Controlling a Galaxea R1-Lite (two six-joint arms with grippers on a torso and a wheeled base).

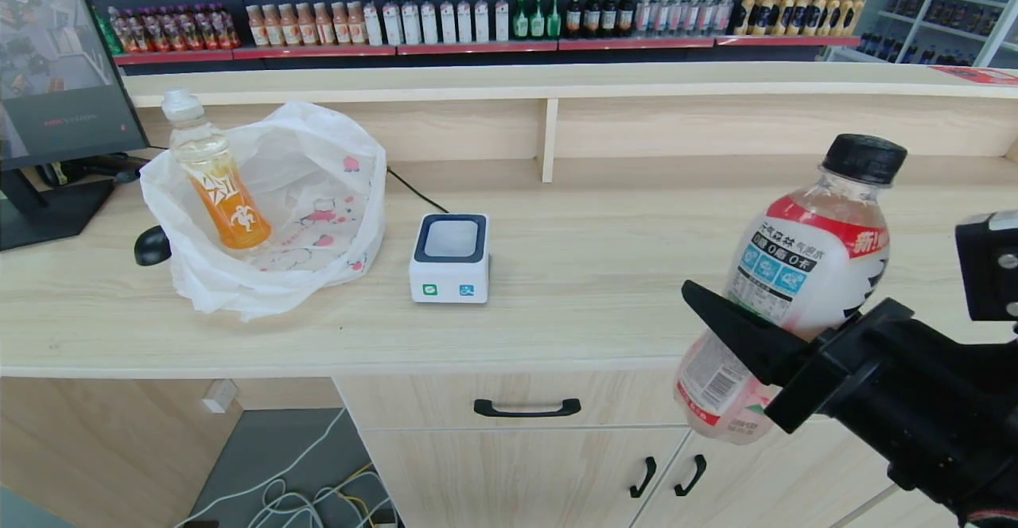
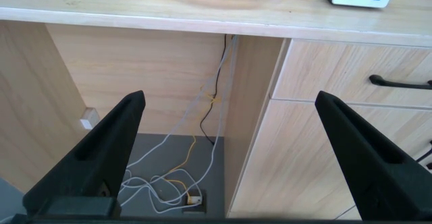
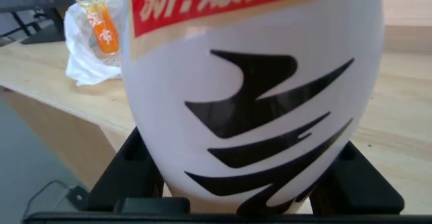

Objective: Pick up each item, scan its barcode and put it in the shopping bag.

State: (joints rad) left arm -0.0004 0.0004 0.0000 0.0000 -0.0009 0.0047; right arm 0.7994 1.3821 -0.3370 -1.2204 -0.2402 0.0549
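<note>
Nearest first: got the right pincer (image 1: 755, 337) clamped across the lower half of the bottle (image 1: 803, 273). Held up in the air by the near right side of the surface (image 1: 596, 289), tilted, black cap up and away.

Looks mostly full of pale drink, so probably a fair bit of weight for a side grip. Smooth round plastic under a glossy label too, so likely slippery and a bit squashy mid-body. Best hold: low on the belly or up near the stiffer shoulder, without extra squeeze. Can make out the barcode (image 1: 712, 377) low on the label, turned toward the robot's left and clear of the finger. Handy for scanning.

Also seeing the left pincer (image 2: 229, 99) spread wide with nothing in it, a little above surface height, facing the cabinet front.

Further out: scanner (image 1: 449, 258) mid-surface, window up. Then the bag (image 1: 350, 226) just left of it, slumped open with an orange bottle (image 1: 219, 186) standing inside. Thin floppy plastic, so expect a folding mouth.

Can't see the far finger behind the bottle, and only part of the base past the arm. No reading the bag's depth either.
</note>
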